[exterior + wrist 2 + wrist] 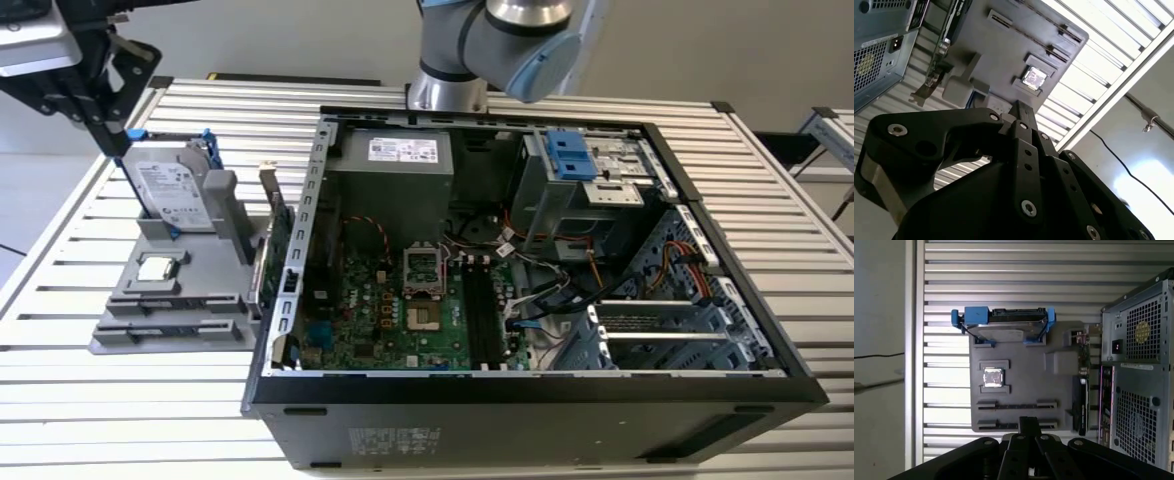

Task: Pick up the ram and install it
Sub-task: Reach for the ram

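- The gripper (124,140) hung well above a grey parts holder (160,340), with its fingers drawn together.
- The holder sat on a slatted metal table (120,420), just beside an open computer case (534,420) on the exterior view's left.
- A hard drive (171,185) in a blue-tabbed frame stood upright at one end of the holder.
- A CPU chip (158,268) lay in a square recess near the holder's middle.
- In the first wrist view, two long slots (1016,405) crossed the holder below the chip. Each showed a thin dark line, and it could not be told whether either line was the ram.
- An expansion card (1081,390) stood on edge along the holder's side nearest the case.
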`<state>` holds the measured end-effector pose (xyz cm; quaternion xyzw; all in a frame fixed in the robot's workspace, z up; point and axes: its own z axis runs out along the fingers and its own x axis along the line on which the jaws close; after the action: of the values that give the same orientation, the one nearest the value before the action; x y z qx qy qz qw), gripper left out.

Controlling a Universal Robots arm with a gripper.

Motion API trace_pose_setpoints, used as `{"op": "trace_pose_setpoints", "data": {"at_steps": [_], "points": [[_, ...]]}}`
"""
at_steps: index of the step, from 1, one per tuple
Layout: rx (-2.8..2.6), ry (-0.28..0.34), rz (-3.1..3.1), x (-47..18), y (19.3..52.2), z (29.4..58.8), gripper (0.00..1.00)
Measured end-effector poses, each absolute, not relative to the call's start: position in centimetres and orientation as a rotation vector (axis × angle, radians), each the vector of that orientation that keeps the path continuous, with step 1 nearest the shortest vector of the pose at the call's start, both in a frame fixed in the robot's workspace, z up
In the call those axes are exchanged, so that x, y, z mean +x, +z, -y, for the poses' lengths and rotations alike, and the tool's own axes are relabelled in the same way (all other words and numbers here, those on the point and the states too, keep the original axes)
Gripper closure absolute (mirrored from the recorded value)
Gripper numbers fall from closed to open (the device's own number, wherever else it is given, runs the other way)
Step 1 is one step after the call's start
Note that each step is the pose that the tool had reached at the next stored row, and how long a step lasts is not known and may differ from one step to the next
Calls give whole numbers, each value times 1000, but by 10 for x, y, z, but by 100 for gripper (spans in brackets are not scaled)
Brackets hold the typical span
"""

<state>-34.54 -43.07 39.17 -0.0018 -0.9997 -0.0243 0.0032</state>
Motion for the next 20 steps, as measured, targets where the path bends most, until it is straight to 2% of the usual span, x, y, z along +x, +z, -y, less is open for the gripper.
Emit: {"op": "trace_pose_setpoints", "data": {"at_steps": [20], "points": [[-6, -76, 3133, -345, 391, 451, 100]]}}
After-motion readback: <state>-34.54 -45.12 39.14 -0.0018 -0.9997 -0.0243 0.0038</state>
